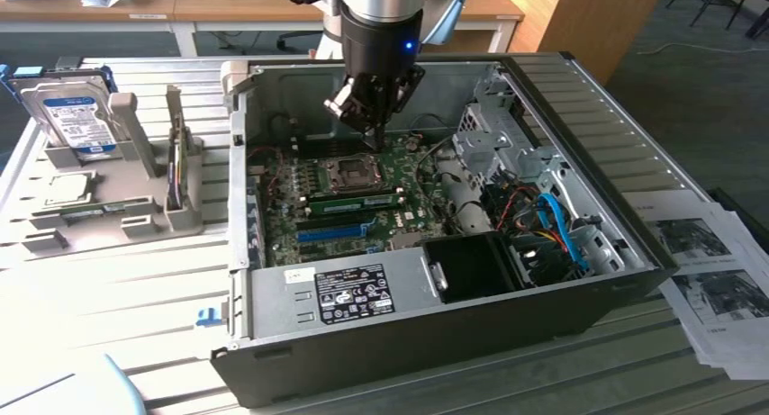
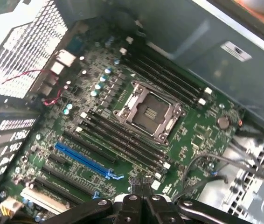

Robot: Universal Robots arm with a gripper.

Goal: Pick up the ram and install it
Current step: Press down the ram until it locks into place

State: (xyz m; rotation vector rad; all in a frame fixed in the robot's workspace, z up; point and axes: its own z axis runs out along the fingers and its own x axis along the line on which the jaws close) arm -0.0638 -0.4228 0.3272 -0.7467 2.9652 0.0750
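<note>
The pincer (image 1: 375, 118) hangs closed and empty above the motherboard (image 1: 348, 194), where the ram (image 1: 357, 202) already sits seated in its slot beside the CPU socket (image 1: 356, 170).

Exterior view: bright daylight, hard and uneven — slatted worktop (image 1: 144, 316) blown out nearly white toward the exterior view's left, detail lost in glare. Printed sheets (image 1: 709, 271) at the exterior view's right also washed pale. Open computer case (image 1: 420, 343) sits darker; its interior falls into shadow, black fan shroud (image 1: 474, 266) almost featureless. Small blue light glows on the arm (image 1: 410, 46).

Wrist view: softer, cooler light — motherboard (image 2: 192, 140) slightly blurred, perforated metal panel (image 2: 24, 51) overexposed, gripper (image 2: 141, 205) out of focus close to the lens.
</note>
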